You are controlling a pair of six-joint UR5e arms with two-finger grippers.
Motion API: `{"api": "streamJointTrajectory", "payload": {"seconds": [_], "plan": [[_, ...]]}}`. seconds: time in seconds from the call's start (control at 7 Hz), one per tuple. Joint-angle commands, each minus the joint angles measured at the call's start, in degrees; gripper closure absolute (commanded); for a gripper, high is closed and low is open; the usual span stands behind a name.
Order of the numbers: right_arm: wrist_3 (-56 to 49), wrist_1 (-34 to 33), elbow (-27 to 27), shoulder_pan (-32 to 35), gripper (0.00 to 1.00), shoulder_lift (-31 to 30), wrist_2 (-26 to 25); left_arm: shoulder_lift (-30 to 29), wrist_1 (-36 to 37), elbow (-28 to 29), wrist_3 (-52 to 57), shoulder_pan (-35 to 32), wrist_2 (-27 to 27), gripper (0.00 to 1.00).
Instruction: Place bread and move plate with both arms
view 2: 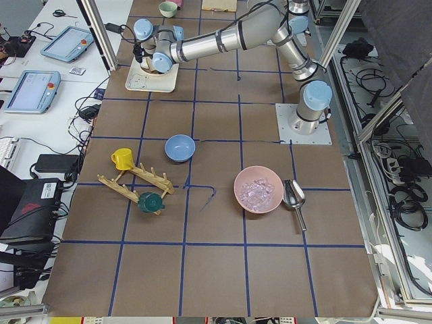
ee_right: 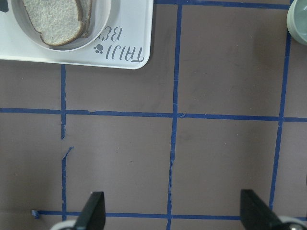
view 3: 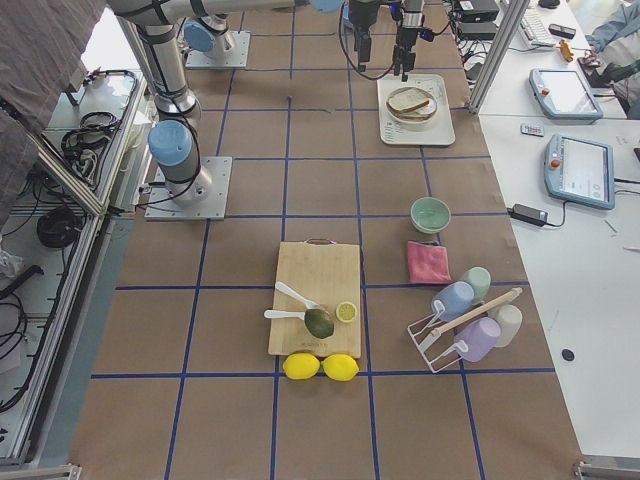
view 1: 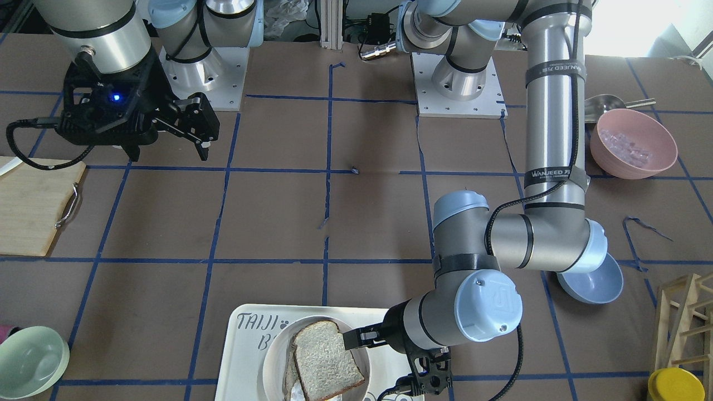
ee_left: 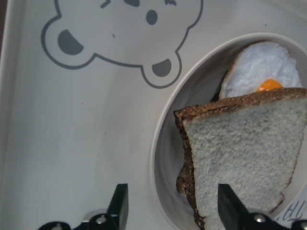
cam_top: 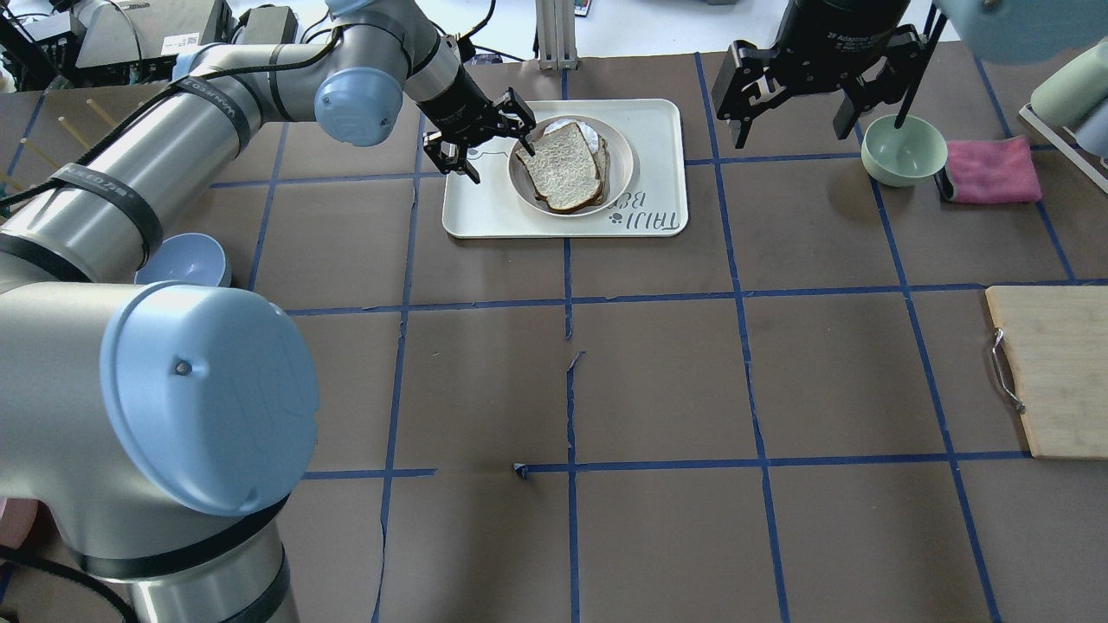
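The bread lies flat on the plate, over a fried egg and a second slice. The plate sits on the white tray. My left gripper is open and empty at the plate's left edge. In the left wrist view one finger is over the tray and the other over the bread, with the plate rim between them. My right gripper is open and empty, high above the table right of the tray.
A pale green bowl and a pink cloth lie right of the right gripper. A wooden cutting board is at the right edge. A blue bowl sits under the left arm. A pink bowl stands near the left base.
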Motion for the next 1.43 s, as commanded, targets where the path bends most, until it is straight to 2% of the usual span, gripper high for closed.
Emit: {"api": "streamJointTrajectory", "payload": {"seconds": [0.0, 0.29, 0.71, 1.0, 1.29], "plan": [[0.02, 0.01, 0.0, 0.01, 0.0, -0.1, 0.06, 7.46, -8.39, -1.16, 7.62, 0.45, 12.88, 0.0], [0.02, 0.09, 0.0, 0.01, 0.0, -0.1, 0.14, 14.67, -15.42, -1.34, 8.73, 0.89, 18.9, 0.0], [-0.07, 0.18, 0.09, 0.01, 0.0, -0.01, 0.06, 25.3, -22.48, -4.22, 12.34, 1.68, 20.41, 0.0], [-0.07, 0.18, 0.09, 0.01, 0.0, -0.01, 0.14, 32.94, -21.88, -12.8, 11.91, 2.21, 20.15, 0.0], [-0.33, 0.18, 0.09, 0.01, 0.0, -0.01, 0.23, 38.49, -21.34, -18.54, 13.04, 3.61, 20.24, 0.0]]}}
